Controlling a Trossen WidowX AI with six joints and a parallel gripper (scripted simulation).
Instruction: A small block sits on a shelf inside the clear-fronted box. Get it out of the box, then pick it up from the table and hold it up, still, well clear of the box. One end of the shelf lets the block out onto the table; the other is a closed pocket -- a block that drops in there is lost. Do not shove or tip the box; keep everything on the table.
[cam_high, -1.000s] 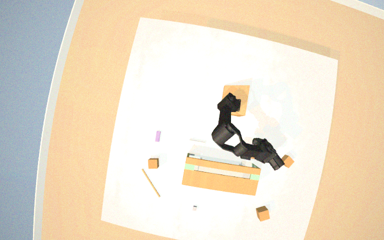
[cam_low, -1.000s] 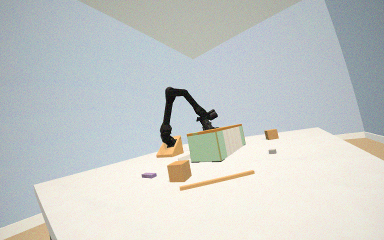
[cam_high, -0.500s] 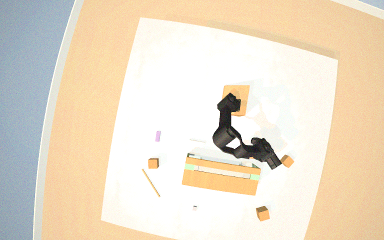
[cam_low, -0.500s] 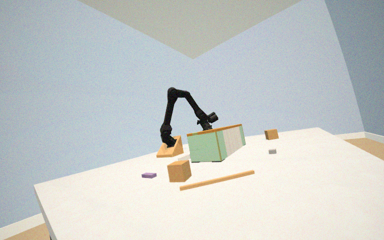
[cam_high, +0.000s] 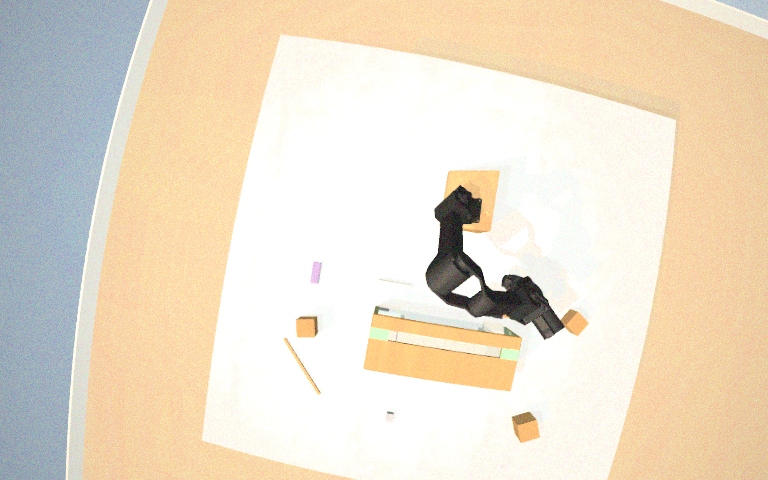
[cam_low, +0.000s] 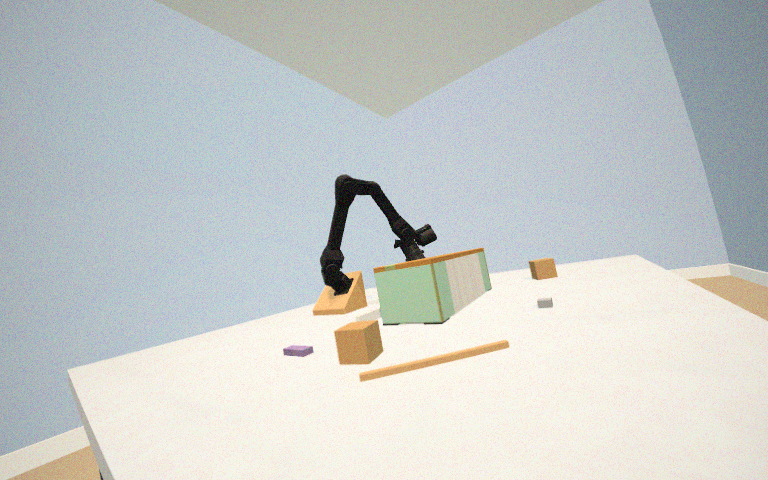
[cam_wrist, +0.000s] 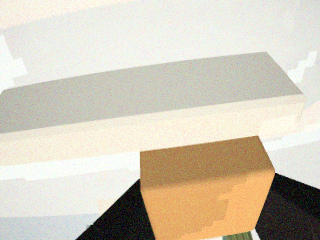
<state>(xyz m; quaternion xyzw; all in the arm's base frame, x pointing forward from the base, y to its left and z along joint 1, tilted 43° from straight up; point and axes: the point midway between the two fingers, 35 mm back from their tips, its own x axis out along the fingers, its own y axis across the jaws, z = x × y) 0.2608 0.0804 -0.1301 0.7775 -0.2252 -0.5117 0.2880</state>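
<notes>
My gripper (cam_wrist: 195, 182) is shut on an orange block (cam_wrist: 202, 212) (cam_high: 505, 316), with a black finger at each side of it in the wrist view. In the top view only a sliver of the block shows beneath the hand, just off the box's right end on the arm's side. The box (cam_high: 438, 366) (cam_low: 407, 297) stands upright, with an orange top and green ends. It hides the fingers and block in the exterior view. Whether the block touches the table cannot be told.
A pale bar (cam_wrist: 150, 95) lies beyond the block. A cube (cam_high: 574, 322) is right of the hand, another (cam_high: 525, 427) (cam_low: 543, 268) past the box. Left are a cube (cam_high: 306, 326) (cam_low: 358, 343), a stick (cam_high: 301, 365) (cam_low: 434, 361) and a purple block (cam_high: 316, 272) (cam_low: 297, 350).
</notes>
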